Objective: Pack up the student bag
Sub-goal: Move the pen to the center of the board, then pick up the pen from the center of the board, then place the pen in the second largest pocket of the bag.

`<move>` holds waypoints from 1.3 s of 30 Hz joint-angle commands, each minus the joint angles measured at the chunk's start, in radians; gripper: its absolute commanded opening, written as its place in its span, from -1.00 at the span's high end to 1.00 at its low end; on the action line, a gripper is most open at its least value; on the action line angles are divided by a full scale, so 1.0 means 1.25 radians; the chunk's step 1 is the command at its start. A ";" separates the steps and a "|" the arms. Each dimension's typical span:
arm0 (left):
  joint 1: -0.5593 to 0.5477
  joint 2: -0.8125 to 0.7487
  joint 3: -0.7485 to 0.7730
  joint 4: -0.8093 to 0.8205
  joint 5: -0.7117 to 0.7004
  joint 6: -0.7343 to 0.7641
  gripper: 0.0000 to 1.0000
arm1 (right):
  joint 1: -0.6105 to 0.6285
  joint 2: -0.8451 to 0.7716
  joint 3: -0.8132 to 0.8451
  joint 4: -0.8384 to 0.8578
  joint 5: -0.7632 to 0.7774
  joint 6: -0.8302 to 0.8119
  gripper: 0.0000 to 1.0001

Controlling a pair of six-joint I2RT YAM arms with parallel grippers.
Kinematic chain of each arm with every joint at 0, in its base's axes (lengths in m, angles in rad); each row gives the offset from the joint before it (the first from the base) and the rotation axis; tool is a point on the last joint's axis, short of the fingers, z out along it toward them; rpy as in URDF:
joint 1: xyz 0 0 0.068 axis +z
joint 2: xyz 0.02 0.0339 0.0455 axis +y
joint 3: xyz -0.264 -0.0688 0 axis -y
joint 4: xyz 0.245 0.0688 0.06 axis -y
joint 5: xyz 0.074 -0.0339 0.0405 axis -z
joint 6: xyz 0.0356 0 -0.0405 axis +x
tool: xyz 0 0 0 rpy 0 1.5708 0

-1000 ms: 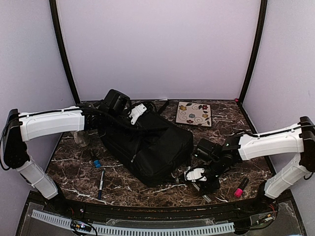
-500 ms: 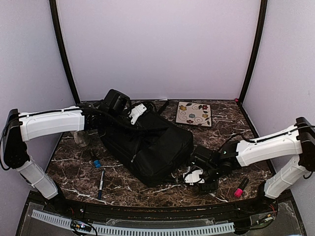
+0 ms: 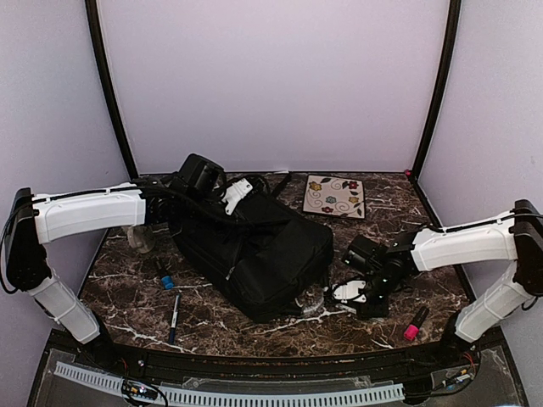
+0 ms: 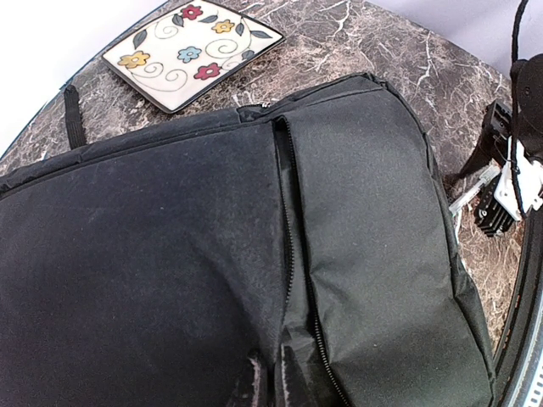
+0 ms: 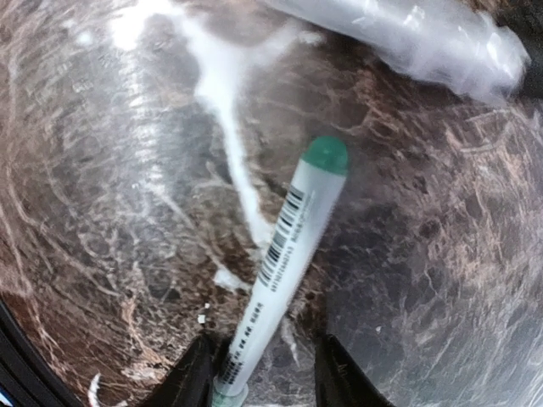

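Black fabric front and centre: bag (image 3: 254, 250) flat on the bench (image 3: 127, 297), slanting from far left down toward near right. Much the biggest thing out there. Zip (image 4: 293, 254) running down its top face in the left wrist view, short strap (image 4: 75, 119) poking out at the far edge.

Over to the left gripper (image 3: 238, 194): out above the bag's far-left end, arm stretched in from the left wall. Touching the fabric or just clear of it? Cannot tell from above. Fingertips at the bottom of its own camera's frame, nearly together.

Now the right gripper (image 3: 346, 294): down low over the bench, just off the bag's near-right corner. Straddles a marker (image 5: 284, 254), a pale barrel with a barcode, green cap (image 5: 326, 155) pointing away. Fingers (image 5: 191, 377) spread wider than the barrel, the marker's tail up against one, bare marble showing before the other. Released, not pinching.

Clear plastic packet (image 5: 407, 34) just beyond the cap, hard by the bag's edge.

Elsewhere: flowered tile (image 3: 335, 196) at the far side, right of the bag and apart from it. Pink highlighter (image 3: 416, 324) near the front edge, beside the right arm. Dark pen (image 3: 174, 312) on the near left, apart from the bag.
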 commanded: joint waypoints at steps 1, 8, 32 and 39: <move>-0.001 -0.015 0.024 -0.003 0.019 0.007 1.00 | -0.028 0.052 0.002 -0.063 -0.041 0.005 0.36; -0.001 -0.020 0.022 -0.002 0.019 0.007 1.00 | -0.050 0.066 0.013 -0.059 -0.043 0.013 0.60; 0.002 -0.008 0.017 0.004 0.016 0.009 1.00 | -0.056 -0.020 0.337 -0.154 -0.198 -0.089 0.86; 0.005 -0.011 0.018 0.008 0.043 0.008 1.00 | -0.037 0.100 0.549 -0.131 -0.148 -0.109 0.85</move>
